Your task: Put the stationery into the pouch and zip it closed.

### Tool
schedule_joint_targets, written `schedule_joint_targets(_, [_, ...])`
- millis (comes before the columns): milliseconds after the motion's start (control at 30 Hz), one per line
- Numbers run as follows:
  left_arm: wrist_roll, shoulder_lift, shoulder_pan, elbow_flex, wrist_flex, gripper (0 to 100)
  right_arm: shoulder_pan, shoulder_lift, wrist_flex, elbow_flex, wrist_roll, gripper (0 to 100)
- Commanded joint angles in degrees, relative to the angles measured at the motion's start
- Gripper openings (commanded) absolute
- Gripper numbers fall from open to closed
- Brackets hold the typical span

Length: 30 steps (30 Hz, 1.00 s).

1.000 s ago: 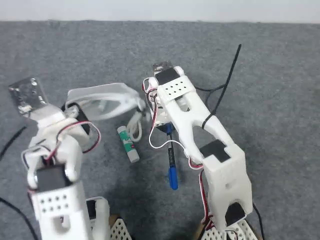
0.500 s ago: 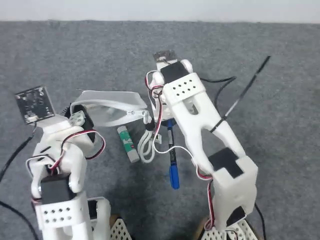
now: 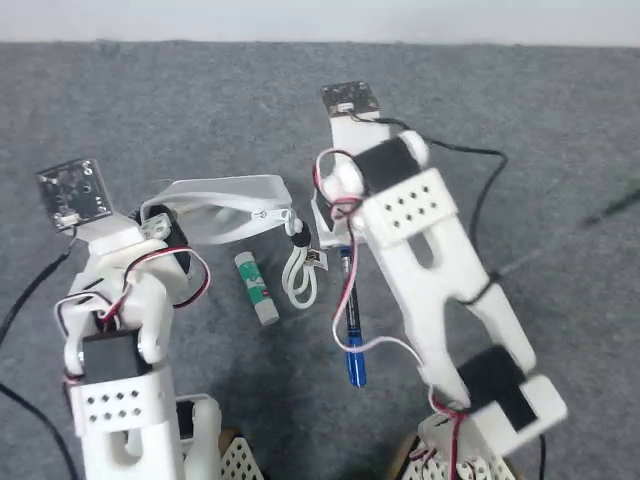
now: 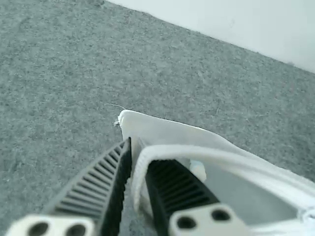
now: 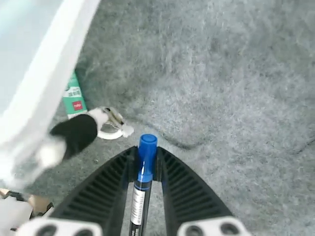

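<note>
Jaws of the left gripper (image 4: pixel 134 156) are pinched almost together on the rim of the pouch (image 3: pixel 225 205). The white edge is sandwiched between the 2 ribbed fingers (image 4: pixel 98 182), and only that strip of material keeps them apart. This grip is at the pouch's left end. The pouch is a white, partly see-through bag on the grey carpet (image 3: pixel 520 150). Its mouth gapes open, and the zip pull (image 3: pixel 262 214) sits toward the right end of the opening.

Near the pouch's right end, on the side closer to the arm bases, lies 1 glue stick (image 3: pixel 255 288). It is white with a green label and does not touch the pouch. Just right of it is a white cord loop (image 3: pixel 298 275) whose black end lies at the pouch's right tip. The cord is fastened to the pouch.

Farther right again, beyond the cord, the right gripper (image 5: pixel 146 152) has its 2 fingers closed snugly on a blue pen (image 3: pixel 349 320). They grip the pen's blue tail end, opposite the cap. The pen is outside the pouch and well apart from its opening, with the capped end pointing away from the pouch toward the arm bases. Whether the pen touches the carpet or is held clear of it cannot be told.
</note>
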Motion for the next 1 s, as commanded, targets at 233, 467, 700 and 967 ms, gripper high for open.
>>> schedule_joint_targets(233, [-0.4,1.1,0.1,-2.6,-1.6,1,-3.7,-16.7,2.3,-0.2,-0.4,0.7])
schedule_joint_targets(467, [-0.4,1.1,0.0,-2.6,-1.6,1,-10.2,-22.4,0.2,-0.2,-0.4,0.7])
schedule_joint_targets(700, [-0.4,0.8,0.0,-2.6,-1.6,1,-14.9,-28.6,-6.8,-0.2,-0.4,0.7])
schedule_joint_targets(967, [-0.4,0.7,0.0,-2.5,-1.6,1,-18.3,-32.9,-14.7,-0.1,-0.4,0.7])
